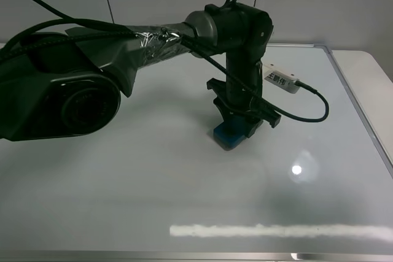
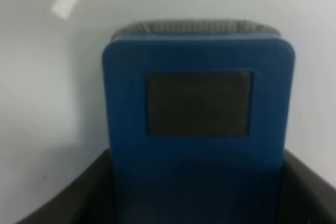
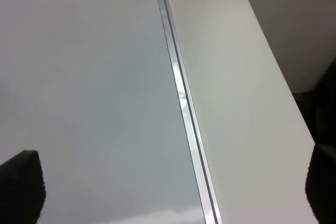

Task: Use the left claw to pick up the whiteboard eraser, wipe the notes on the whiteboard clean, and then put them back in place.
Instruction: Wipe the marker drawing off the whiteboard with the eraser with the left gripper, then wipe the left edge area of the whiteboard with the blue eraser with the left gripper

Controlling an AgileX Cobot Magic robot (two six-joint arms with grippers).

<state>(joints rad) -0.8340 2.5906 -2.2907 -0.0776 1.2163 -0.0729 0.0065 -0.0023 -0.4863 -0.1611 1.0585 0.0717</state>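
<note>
The whiteboard eraser point(image 1: 227, 137), a blue block, rests flat on the whiteboard point(image 1: 123, 182) near its middle. My left claw point(image 1: 236, 126) points straight down and is shut on the eraser. In the left wrist view the eraser point(image 2: 197, 103) fills the frame with a dark patch on its face, and the black fingers point(image 2: 68, 203) flank its near end. No notes show on the board; whether they lie under the eraser I cannot tell. My right gripper point(image 3: 170, 187) is open above the board's silver frame point(image 3: 181, 93), with nothing between its fingertips.
A small white label tag point(image 1: 282, 81) on a black cable hangs beside the left arm. A white table point(image 1: 368, 78) borders the board on the right. A lamp's bright strip point(image 1: 276, 231) and a glare spot point(image 1: 296, 169) reflect near the front.
</note>
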